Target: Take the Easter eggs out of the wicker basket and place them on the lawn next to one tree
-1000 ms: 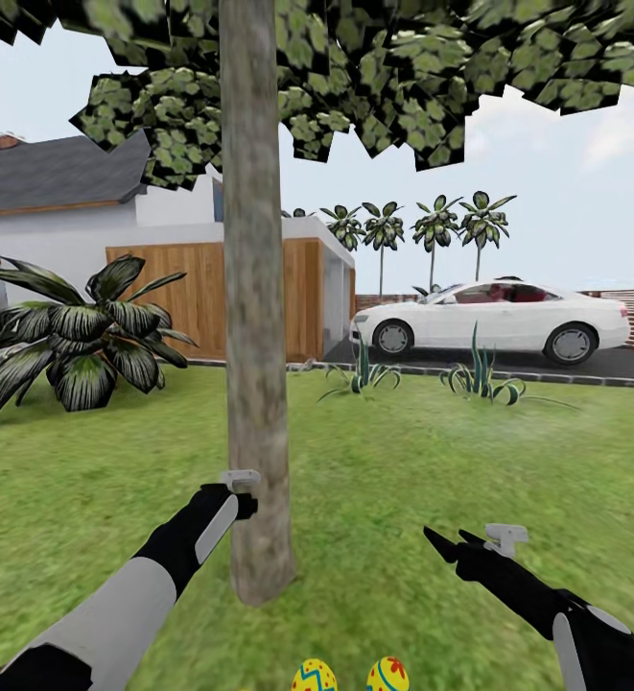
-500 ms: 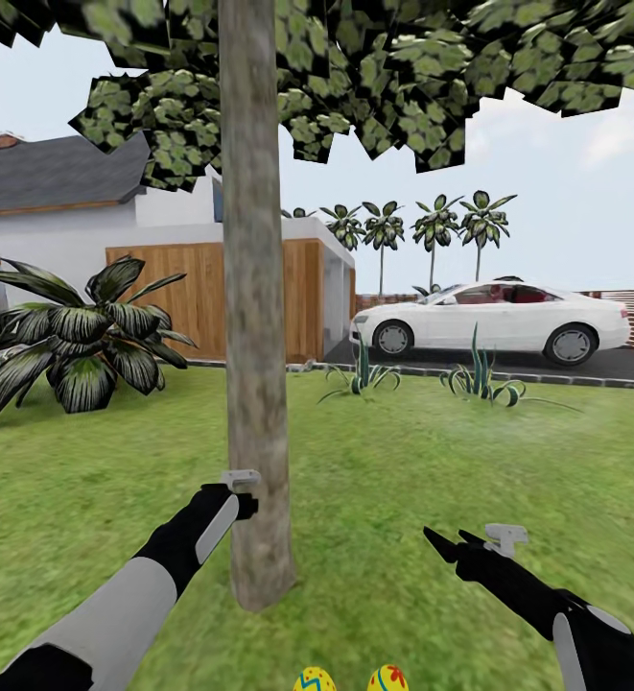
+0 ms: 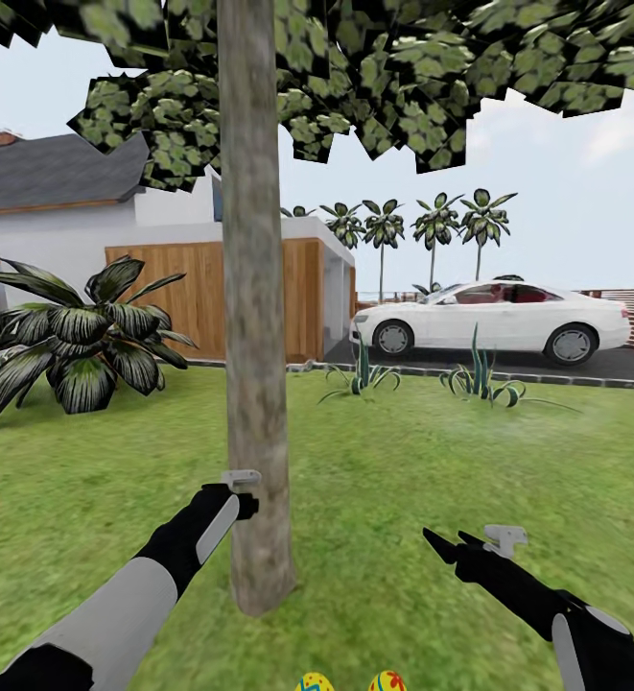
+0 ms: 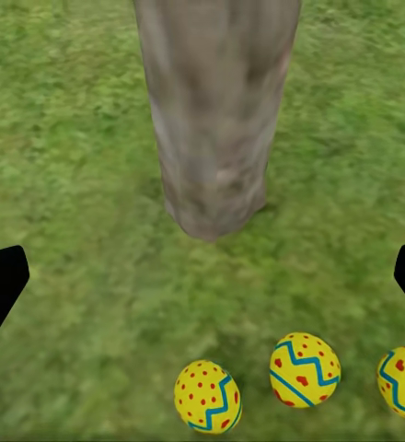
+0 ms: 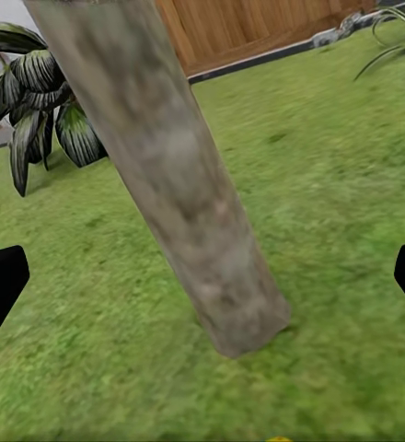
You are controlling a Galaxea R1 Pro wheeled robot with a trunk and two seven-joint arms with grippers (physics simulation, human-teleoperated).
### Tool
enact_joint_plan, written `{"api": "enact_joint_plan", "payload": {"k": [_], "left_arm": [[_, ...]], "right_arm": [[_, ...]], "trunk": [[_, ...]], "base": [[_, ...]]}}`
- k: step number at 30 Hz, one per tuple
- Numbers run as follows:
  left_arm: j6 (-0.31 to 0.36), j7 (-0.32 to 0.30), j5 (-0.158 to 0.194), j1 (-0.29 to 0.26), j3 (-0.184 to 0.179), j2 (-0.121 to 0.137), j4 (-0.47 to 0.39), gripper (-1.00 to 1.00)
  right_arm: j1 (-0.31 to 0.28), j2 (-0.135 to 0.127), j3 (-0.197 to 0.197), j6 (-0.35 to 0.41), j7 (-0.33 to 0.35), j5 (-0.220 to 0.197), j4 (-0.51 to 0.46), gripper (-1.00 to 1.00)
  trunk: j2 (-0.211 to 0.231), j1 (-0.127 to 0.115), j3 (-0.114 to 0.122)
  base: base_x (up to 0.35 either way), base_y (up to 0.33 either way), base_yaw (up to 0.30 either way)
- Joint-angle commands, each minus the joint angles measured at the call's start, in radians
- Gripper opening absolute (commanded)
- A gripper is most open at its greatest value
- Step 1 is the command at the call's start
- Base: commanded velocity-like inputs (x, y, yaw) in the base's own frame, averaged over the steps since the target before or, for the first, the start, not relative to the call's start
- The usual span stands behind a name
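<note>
Status: three bright yellow Easter eggs with red marks and blue zigzags lie on the mottled green lawn (image 3: 403, 451) near the foot of the tall tree with the pale grey-brown trunk (image 3: 255, 317). Left wrist view shows all three: dotted egg (image 4: 207, 397), flower-marked egg (image 4: 305, 369), third egg (image 4: 403, 382) at frame edge, in a rough row, apart from each other and near the trunk base (image 4: 216, 198), none touching it. Head view catches two egg tops (image 3: 314, 682) (image 3: 387, 680) at the lower border. No wicker basket is in view here.

Grippers:
- Left gripper (image 4: 202, 281): jaws spread wide, both black fingertips at opp. frame edges, nothing held. Arm sits just beside the trunk in head view.
- Right gripper (image 3: 443, 543): fingers parted, empty; wrist view looks at trunk w/ open grass between tips.

Judgement: placement looks complete; step in hand is retreat/verify.

Procedure:
1. Keep both grippers clear above the eggs; do not sweep low, since round eggs will prob. roll on contact.
2. Lift left arm away from trunk before any base move, to avoid scraping it.
3. Back the base straight off; eggs lie close in front, so no fwd drive.
4. Confirm basket holds none, if it can be brought into view.
</note>
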Motion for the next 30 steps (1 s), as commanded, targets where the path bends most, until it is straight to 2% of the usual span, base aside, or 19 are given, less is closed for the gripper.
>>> {"api": "enact_joint_plan", "payload": {"k": [1,10,30], "left_arm": [[0.002,0.009,0.011,-0.001,-0.005,0.001,-0.001,1.0],[0.002,0.009,0.011,-0.001,-0.005,0.001,-0.001,1.0],[0.002,0.009,0.011,-0.001,-0.005,0.001,-0.001,1.0]], "right_arm": [[-0.001,0.001,-0.003,0.008,0.004,-0.003,-0.001,1.0],[-0.001,0.001,-0.003,0.008,0.004,-0.003,0.001,1.0],[-0.001,0.001,-0.002,0.008,0.004,-0.002,0.005,1.0]], "trunk": [[0.007,-0.004,0.001],[0.07,-0.039,0.024],[0.21,-0.115,0.064]], "base": [[0.0,0.0,0.0],[0.0,0.0,0.024],[0.0,0.0,0.11]]}}
